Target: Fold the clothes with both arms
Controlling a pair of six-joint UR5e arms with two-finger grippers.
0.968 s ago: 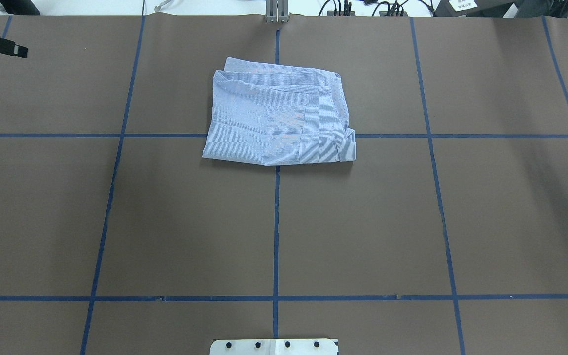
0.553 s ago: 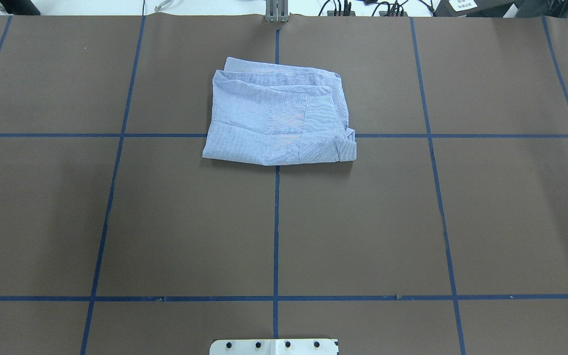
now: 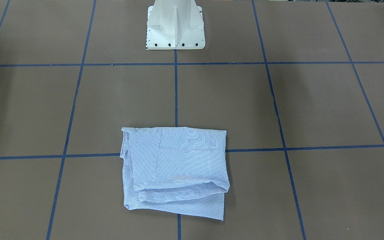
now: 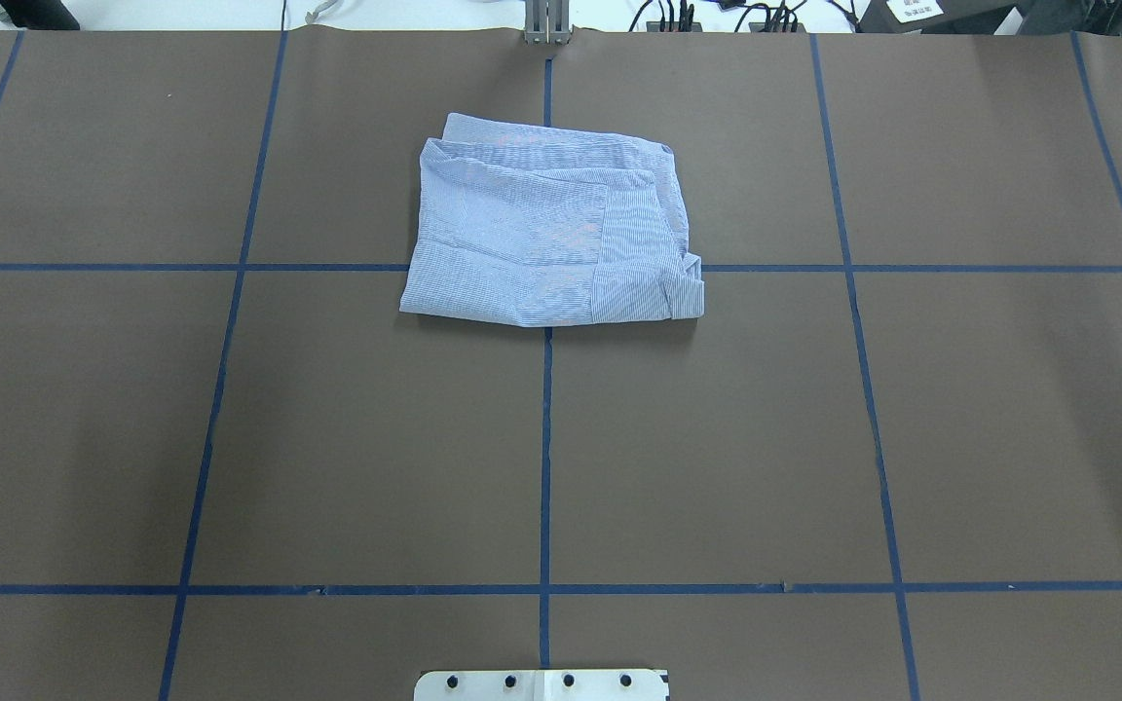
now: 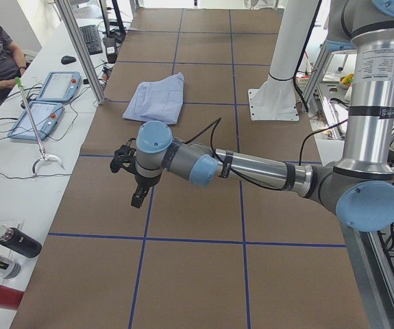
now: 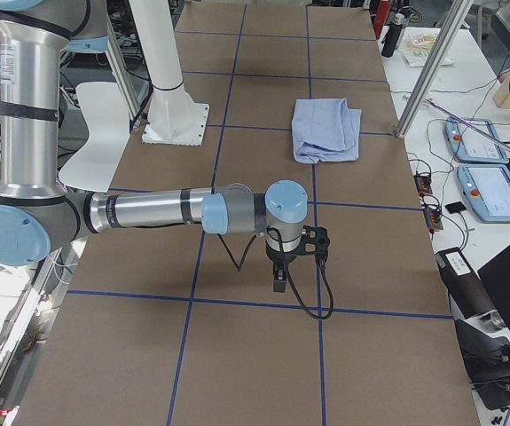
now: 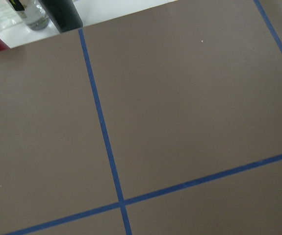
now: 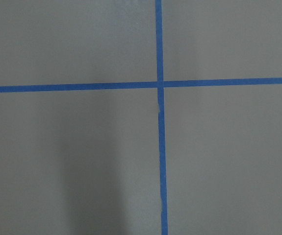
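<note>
Shirt folded to a rough square, flat on the worktop across the centre tape line, well apart from the base. Left arm and right arm hang over the worktop ends, well clear of it. Left fingers, right fingers: can't tell if open or closed.

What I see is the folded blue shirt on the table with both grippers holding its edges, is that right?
No. The folded blue shirt is on the table, but neither gripper holds it: in the side views the left gripper and right gripper hang apart from it.
</note>
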